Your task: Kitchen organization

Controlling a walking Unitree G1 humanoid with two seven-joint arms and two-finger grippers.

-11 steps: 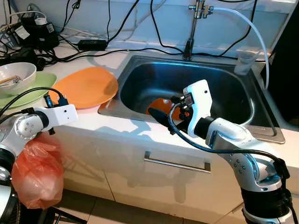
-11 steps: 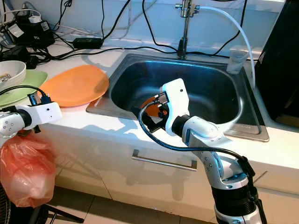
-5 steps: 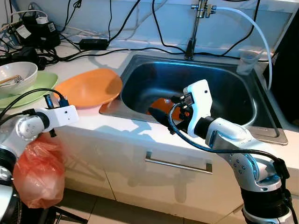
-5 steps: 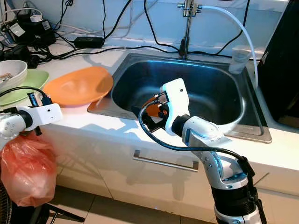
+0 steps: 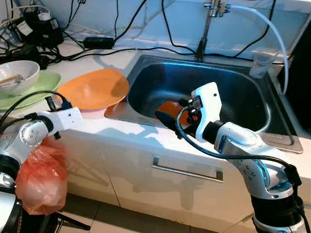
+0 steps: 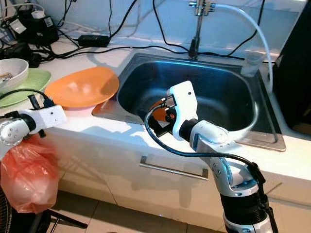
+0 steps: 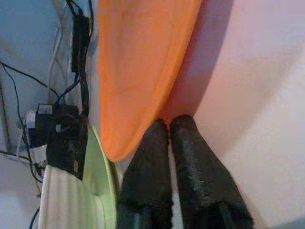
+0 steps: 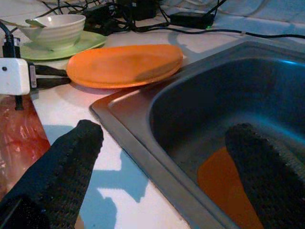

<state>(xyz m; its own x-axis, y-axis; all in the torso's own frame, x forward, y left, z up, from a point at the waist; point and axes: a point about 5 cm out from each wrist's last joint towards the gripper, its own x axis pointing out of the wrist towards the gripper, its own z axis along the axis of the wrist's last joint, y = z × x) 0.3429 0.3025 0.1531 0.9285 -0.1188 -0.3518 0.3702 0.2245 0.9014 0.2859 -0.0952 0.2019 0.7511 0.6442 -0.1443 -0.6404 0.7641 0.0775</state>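
An orange plate [image 5: 97, 89] lies on the white counter [image 5: 121, 136], its right edge over the sink rim [image 5: 114, 108]. It sits tilted, with a pink shadow under its near side. My left gripper [image 7: 169, 123] is shut, and its tips are beside the plate's near-left rim; the fingers [image 8: 50, 76] reach toward the plate from the white wrist block. My right gripper [image 8: 167, 157] is open at the sink's front rim, one finger over the counter and the other over the basin. A second orange plate [image 5: 171, 108] lies inside the sink.
A white bowl [image 5: 17, 77] with a utensil in it sits on a green plate [image 5: 36, 94] at the far left. Black cables and adapters [image 5: 34, 31] crowd the back. A faucet [image 5: 214, 7], a hose and a clear cup [image 5: 262, 63] stand behind the sink. An orange bag [image 5: 41, 179] hangs below my left arm.
The view has shifted slightly. The orange plate has slid a little toward the sink. The right arm has not moved.
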